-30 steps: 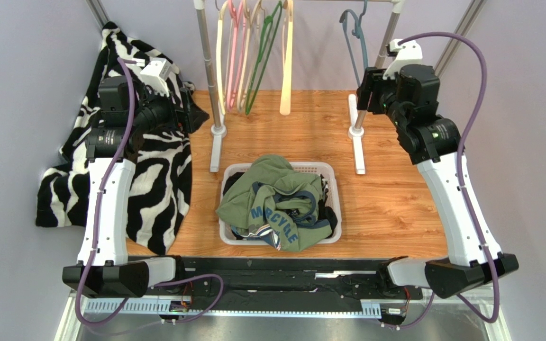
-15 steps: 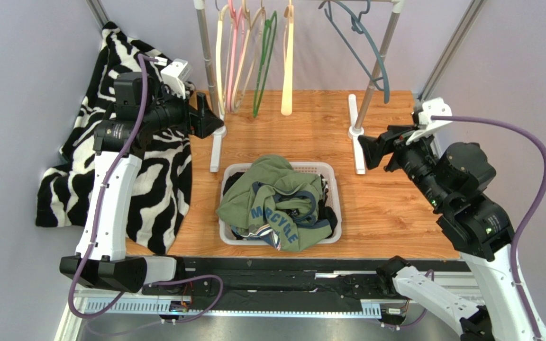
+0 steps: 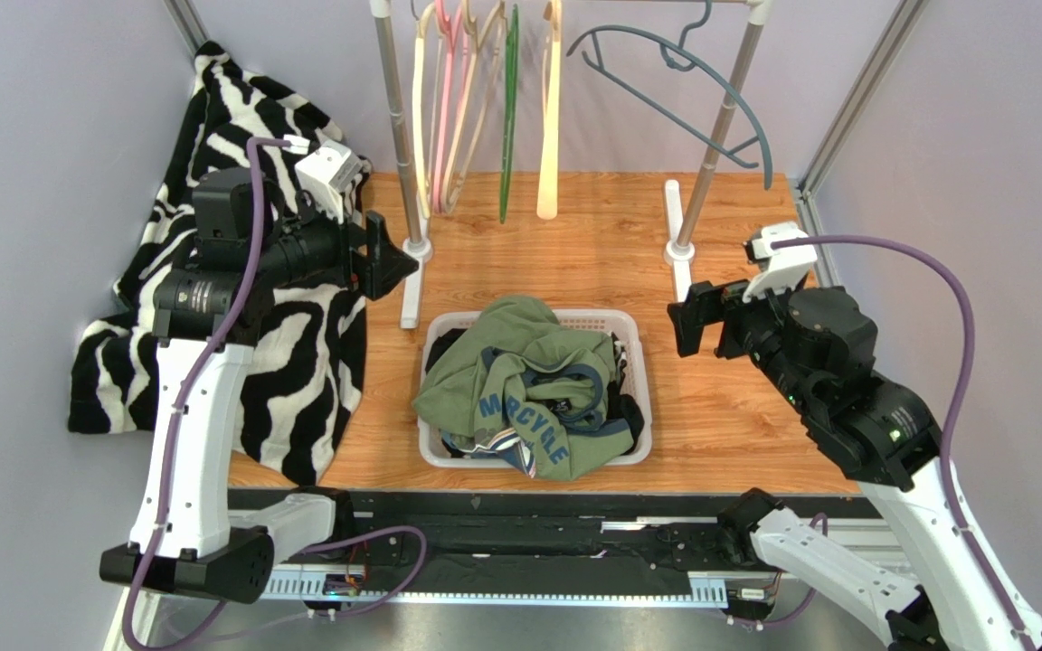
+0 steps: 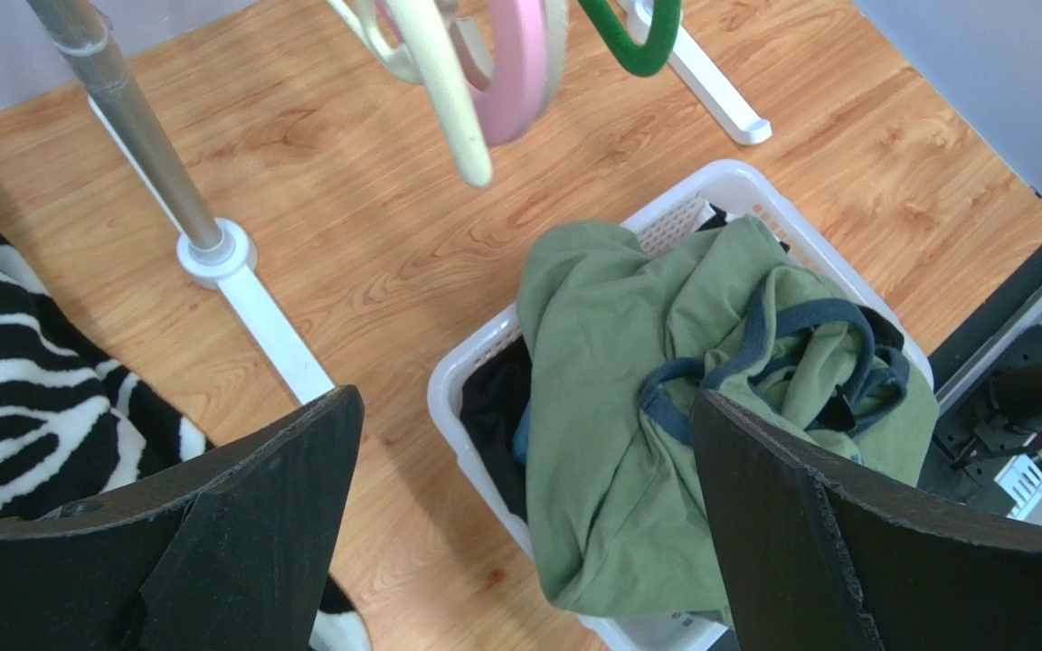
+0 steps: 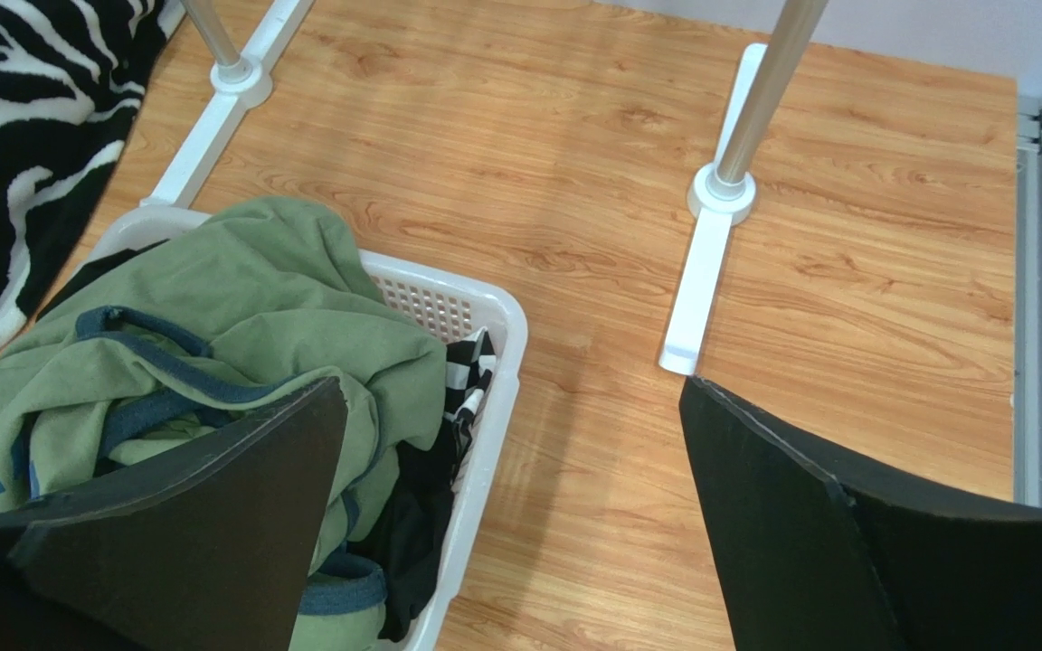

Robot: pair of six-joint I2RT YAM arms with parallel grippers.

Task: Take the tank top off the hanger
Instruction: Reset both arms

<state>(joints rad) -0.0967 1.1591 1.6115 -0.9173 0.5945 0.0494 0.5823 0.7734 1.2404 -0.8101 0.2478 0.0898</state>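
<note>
A green tank top (image 3: 527, 387) with blue trim lies crumpled on top of clothes in a white basket (image 3: 631, 346). An empty blue-grey hanger (image 3: 683, 102) hangs tilted on the rail at the top right. My left gripper (image 3: 384, 255) is open and empty, left of the basket by the left rack post. My right gripper (image 3: 694, 319) is open and empty, just right of the basket. In the left wrist view the tank top (image 4: 649, 407) shows between my open fingers (image 4: 282, 502). In the right wrist view the tank top (image 5: 241, 312) lies at the left.
Several coloured hangers (image 3: 486, 95) hang on the rail between two rack posts (image 3: 411, 190) with white feet (image 3: 683, 278). A zebra-striped cloth (image 3: 282, 339) is draped over the table's left edge. Grey walls close in both sides.
My right arm has come down from the rail to the right of the basket. The blue-grey hanger has swung out sideways. My left gripper has shifted slightly right and down.
</note>
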